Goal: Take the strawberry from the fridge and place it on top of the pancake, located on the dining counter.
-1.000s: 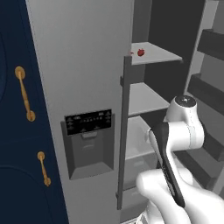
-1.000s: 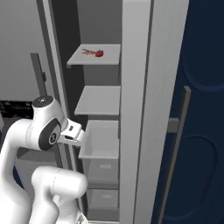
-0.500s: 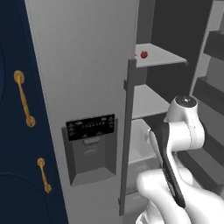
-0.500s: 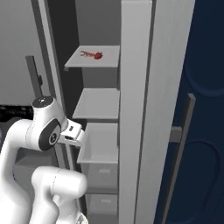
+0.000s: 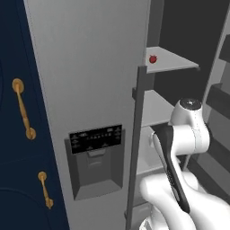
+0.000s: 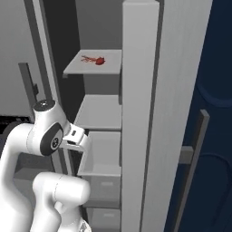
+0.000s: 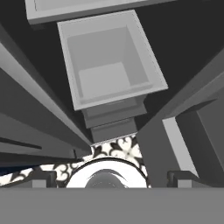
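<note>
My base has rolled closer to the open fridge (image 5: 90,81), strawberry (image 5: 152,59) now nearer on its top shelf (image 6: 97,63), gripper (image 7: 112,177) spread wide, empty.

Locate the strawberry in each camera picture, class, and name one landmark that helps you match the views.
Left base view: strawberry, upper right, at the near edge of the top fridge shelf.
Right base view: strawberry, upper left, on that shelf.
Hand view: not in it.
Shared landmark: the top fridge shelf.
</note>
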